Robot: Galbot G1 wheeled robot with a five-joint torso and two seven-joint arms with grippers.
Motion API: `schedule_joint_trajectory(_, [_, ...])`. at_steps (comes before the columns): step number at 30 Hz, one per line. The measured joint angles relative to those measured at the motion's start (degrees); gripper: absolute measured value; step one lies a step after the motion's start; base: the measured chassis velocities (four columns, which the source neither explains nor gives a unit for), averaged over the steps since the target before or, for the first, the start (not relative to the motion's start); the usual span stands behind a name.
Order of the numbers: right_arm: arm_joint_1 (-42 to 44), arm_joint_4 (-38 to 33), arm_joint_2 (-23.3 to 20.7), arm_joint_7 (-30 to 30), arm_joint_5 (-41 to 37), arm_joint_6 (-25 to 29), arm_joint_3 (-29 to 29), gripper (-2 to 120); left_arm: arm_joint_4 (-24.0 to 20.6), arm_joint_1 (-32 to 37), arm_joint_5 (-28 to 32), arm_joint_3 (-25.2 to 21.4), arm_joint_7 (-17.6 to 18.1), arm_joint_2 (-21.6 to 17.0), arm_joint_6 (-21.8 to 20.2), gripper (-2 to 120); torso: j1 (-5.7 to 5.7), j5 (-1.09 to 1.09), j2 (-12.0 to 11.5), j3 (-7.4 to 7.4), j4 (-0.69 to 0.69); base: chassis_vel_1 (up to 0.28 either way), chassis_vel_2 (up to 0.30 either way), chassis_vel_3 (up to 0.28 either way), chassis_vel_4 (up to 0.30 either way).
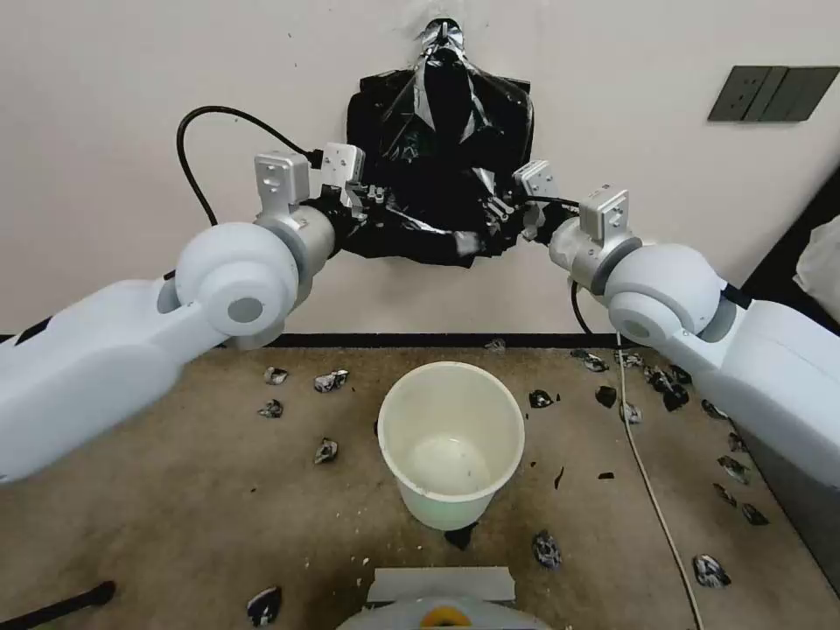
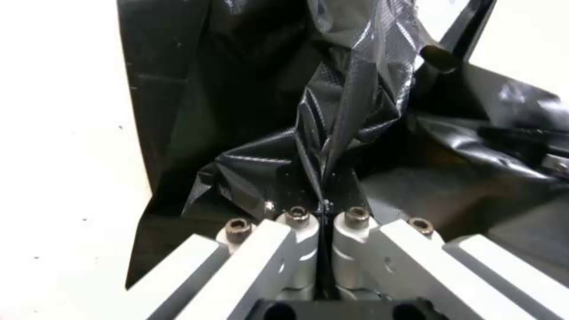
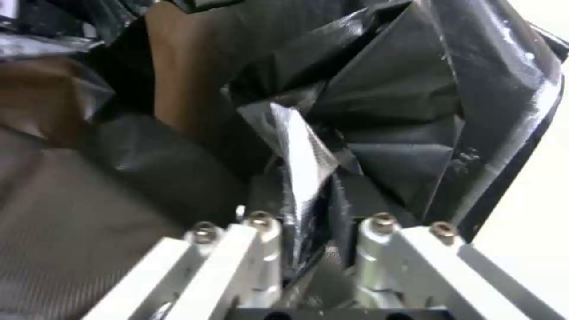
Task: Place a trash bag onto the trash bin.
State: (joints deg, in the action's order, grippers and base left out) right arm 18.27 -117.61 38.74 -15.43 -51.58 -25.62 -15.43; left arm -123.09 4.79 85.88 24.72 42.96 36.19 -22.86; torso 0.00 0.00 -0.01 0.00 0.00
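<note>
A bundle of black bags [image 1: 442,122] hangs on the wall by its silvery-grey neck. Its front sheet, the glossy wrinkled trash bag [image 1: 433,226], is pinched at one lower corner. My left gripper [image 1: 378,199] is shut on a fold of the film [image 2: 332,146], its fingers [image 2: 296,249] pressed together. My right gripper [image 1: 496,214] is closing on a silvery fold [image 3: 305,160] at the other corner. The cream-white trash bin [image 1: 451,509] stands upright and open on the floor below, midway between the arms, with nothing over its rim.
Small black plastic scraps [image 1: 331,381] lie scattered over the brown floor, thickest at the right [image 1: 665,385]. A white cable [image 1: 652,490] trails across the floor on the right. My base [image 1: 442,595] is just in front of the bin. A dark wall plate [image 1: 770,93] sits at upper right.
</note>
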Motion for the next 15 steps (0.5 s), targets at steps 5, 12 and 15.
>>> schedule_joint_trajectory(5, [2.5, -1.8, -0.3, 0.0, -0.6, 3.3, 1.7, 0, -0.9, 2.1, 0.0, -1.8, 0.0, -1.2, 0.2, 0, 0.00, 0.00, 0.0, 0.00, 0.00, 0.000, 0.000, 0.000, 0.000])
schedule_joint_trajectory(12, [9.2, -5.4, -1.1, 3.5, -1.0, 9.4, 6.6, 0, -3.7, 7.2, -2.1, -5.6, -0.6, -3.8, 0.5, 0, 0.00, -0.01, 0.0, 0.00, 0.00, 0.000, 0.000, 0.000, 0.000])
schedule_joint_trajectory(15, [13.5, -8.5, -1.9, 5.1, -1.1, 11.9, 8.9, 0, -5.6, 12.7, -6.8, -9.8, -1.9, -6.0, 1.8, 0, 0.00, -0.01, 0.0, 0.00, -0.03, 0.000, 0.000, 0.000, 0.000])
